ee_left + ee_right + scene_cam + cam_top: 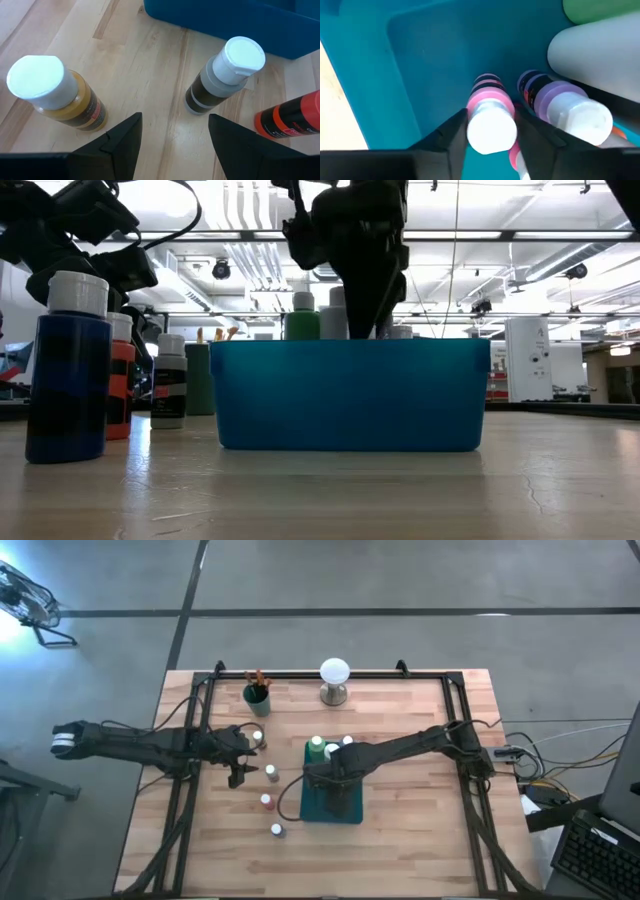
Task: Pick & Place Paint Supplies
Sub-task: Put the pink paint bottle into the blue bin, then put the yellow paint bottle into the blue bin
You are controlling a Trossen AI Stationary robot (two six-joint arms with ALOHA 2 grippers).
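Blue bottle (67, 370) on pale wood table (400, 490); left hand (172, 145) open, right hand's (490, 135) grip unclear.

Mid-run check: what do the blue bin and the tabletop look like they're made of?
The blue rectangular bin looks like moulded plastic: smooth, uniform colour, rounded inner corners, slight sheen. The light wooden tabletop looks like butcher-block wood: joined strips with visible grain, satin finish.

A white ball on a metal base (334, 679) stands at the wooden worktop's (420, 840) far edge — a dark green cup (257, 698) nearby, perhaps holding brushes — and a teal tray (348, 394) sits mid-worktop.
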